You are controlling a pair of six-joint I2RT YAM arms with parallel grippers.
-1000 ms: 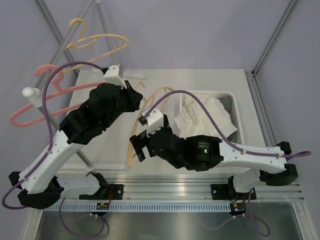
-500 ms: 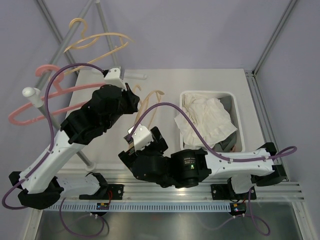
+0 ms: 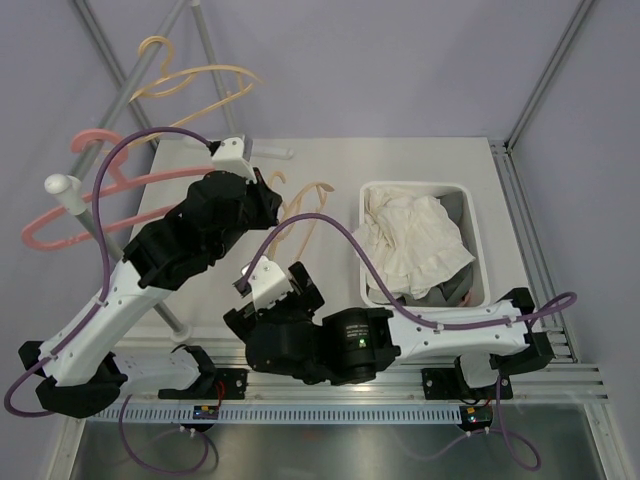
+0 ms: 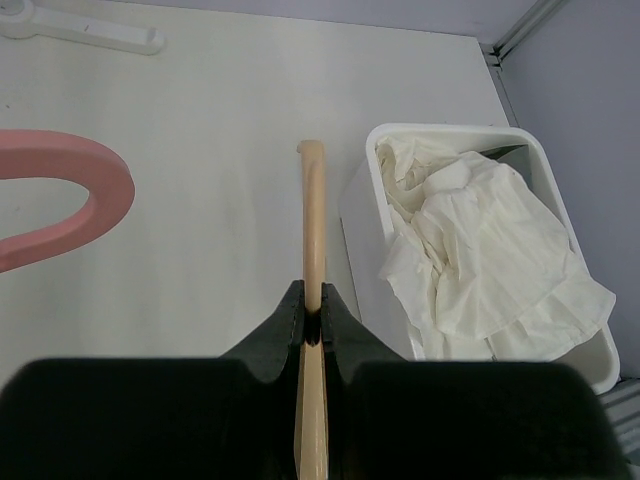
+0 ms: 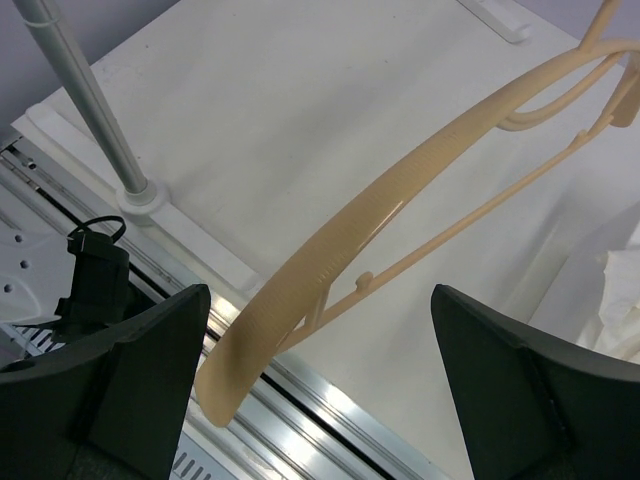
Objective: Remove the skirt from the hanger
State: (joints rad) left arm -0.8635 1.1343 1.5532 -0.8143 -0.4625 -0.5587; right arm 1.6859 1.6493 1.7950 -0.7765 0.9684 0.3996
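Skirt [image 3: 415, 240] lies in the bin [image 3: 412, 185], three o'clock of the bare hanger [image 4: 312, 230] pinched by the left gripper [image 4: 312, 318]; right gripper [image 5: 318, 300] spread, empty. Removal appears complete.

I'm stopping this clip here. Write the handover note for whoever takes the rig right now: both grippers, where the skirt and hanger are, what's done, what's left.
The left gripper is shut on the beige hanger, clamped on its bar.
The right gripper is open and empty; the hanger runs ahead of it, untouched.
The white skirt lies piled in the white bin, and the hanger is bare.
Done: the skirt is off the hanger.
Left: probably only to put the hanger away and clear the arms.
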